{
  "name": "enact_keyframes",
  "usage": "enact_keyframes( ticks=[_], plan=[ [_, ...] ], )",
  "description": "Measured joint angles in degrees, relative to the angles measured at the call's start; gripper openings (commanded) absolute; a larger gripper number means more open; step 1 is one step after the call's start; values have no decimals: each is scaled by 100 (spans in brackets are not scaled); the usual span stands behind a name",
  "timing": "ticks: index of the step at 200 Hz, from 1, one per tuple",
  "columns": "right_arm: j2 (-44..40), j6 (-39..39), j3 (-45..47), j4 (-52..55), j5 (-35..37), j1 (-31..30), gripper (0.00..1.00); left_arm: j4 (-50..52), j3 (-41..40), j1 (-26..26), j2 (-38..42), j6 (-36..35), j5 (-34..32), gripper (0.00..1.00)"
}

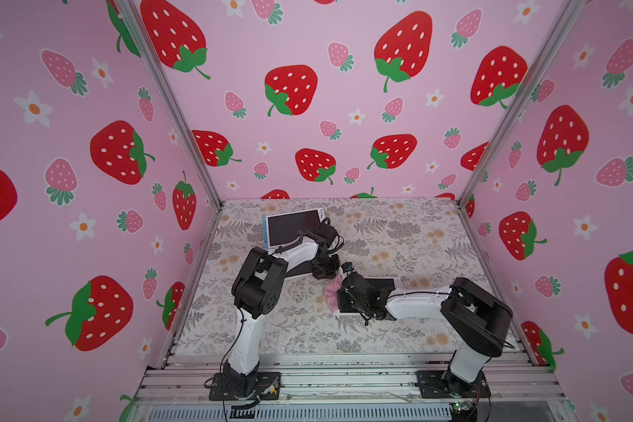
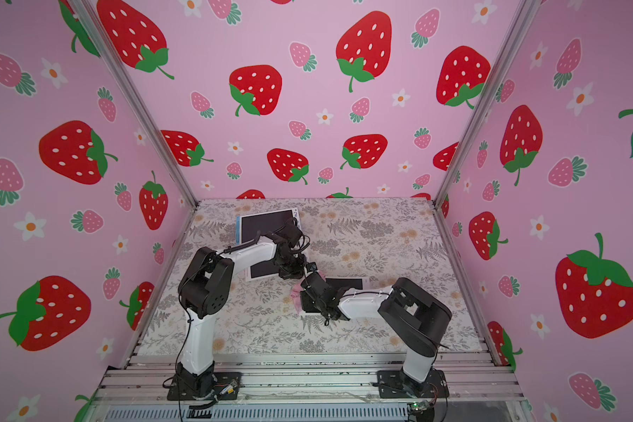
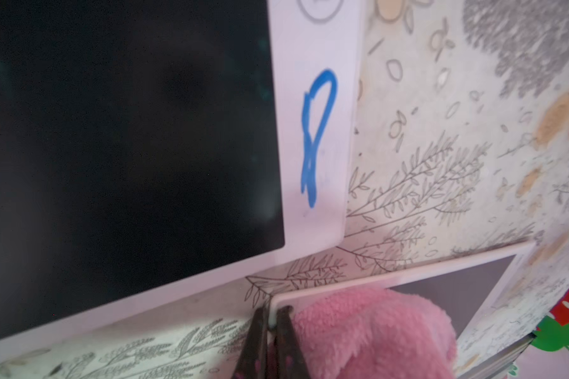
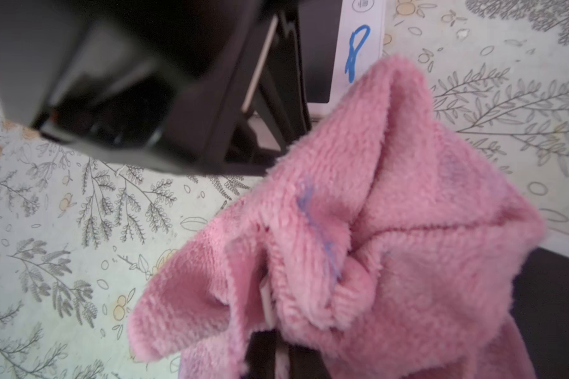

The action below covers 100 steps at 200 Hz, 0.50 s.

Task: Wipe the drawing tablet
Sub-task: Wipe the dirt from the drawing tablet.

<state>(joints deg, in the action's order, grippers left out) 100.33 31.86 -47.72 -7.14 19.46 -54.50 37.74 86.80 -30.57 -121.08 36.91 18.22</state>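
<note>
The drawing tablet (image 1: 382, 283) lies long-side across the table (image 1: 399, 237). Left tool (image 3: 273, 313) pinches its corner; right tool (image 4: 275, 341) pinches the cloth (image 4: 391, 229).

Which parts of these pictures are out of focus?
Right wrist view: the left arm's black housing, close to the lens, is blurred; the pink cloth is sharp. Left wrist view: the blue mark is sharp, the left gripper on the near tablet soft. Both top views: sharp throughout.

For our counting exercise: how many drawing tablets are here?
3. The far tablet lies at the back; the middle tablet under the left arm; the near tablet under the right arm, touching the pink cloth. Arms may hide more.
</note>
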Motion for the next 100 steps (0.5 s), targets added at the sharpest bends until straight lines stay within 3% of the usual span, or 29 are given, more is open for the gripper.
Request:
enact_keyframes(
  ticks=[16,49,82,100],
  plan=[
    [-133,7,61,-31,-234,85,0,85,120,-61,-39,-72,-72,20],
    [-935,131,238,348,-367,225,0,457,400,-212,-79,-151,-411,46],
    [-1829,181,249,540,-433,861,0,723,413,-262,293,-44,-874,45],
    [-1971,98,249,581,-560,1287,0,597,-2,-269,929,114,-861,36]
  ],
)
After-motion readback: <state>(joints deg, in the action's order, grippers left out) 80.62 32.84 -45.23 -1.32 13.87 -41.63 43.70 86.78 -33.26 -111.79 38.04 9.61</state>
